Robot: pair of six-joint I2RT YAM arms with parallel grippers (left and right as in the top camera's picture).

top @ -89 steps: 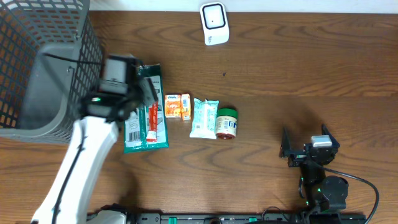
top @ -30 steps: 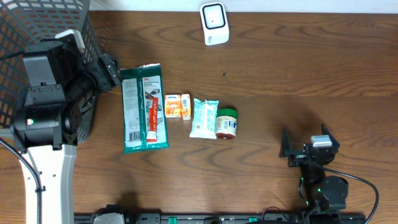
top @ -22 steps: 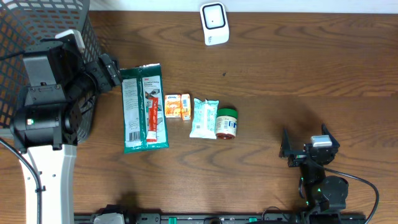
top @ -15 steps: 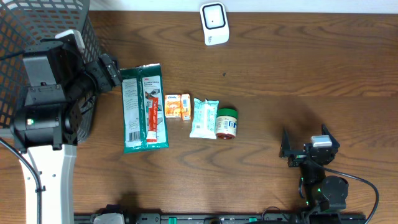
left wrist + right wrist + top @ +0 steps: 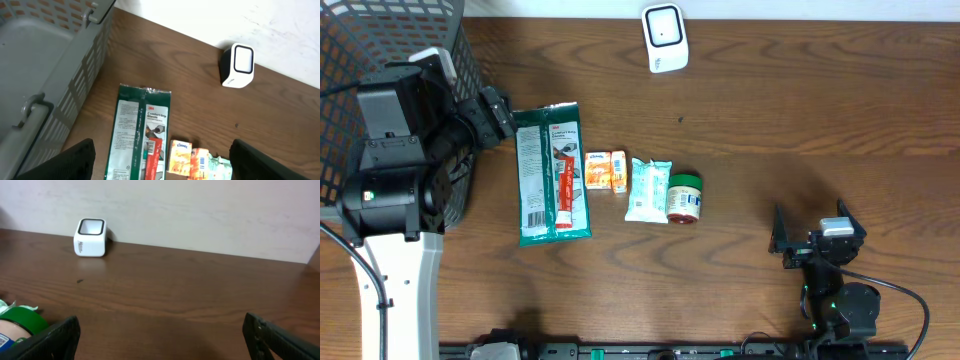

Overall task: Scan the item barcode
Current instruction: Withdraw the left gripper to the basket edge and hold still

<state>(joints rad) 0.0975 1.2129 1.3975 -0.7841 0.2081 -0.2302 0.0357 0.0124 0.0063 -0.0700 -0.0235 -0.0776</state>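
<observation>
Five items lie in a row on the wooden table: a flat green glove package [image 5: 555,172], two orange tissue packs [image 5: 605,171], a pale teal wipes pack [image 5: 648,189] and a green-lidded jar [image 5: 684,197]. The white barcode scanner [image 5: 664,37] stands at the back edge. My left gripper [image 5: 496,115] hangs open just left of the green package's top end, holding nothing. In the left wrist view the package [image 5: 142,135] and the scanner [image 5: 238,65] show beyond the spread fingers. My right gripper [image 5: 812,232] rests open and empty at the front right, well apart from the jar [image 5: 20,322].
A grey mesh basket [image 5: 380,100] fills the back left corner, and my left arm reaches across its right wall [image 5: 75,90]. A pale wall runs behind the scanner [image 5: 90,237]. Bare wood stretches between the jar and my right gripper.
Three seconds ago my left gripper was over the green package's top; it has since drawn back left toward the basket. Nothing has moved over the last second.
</observation>
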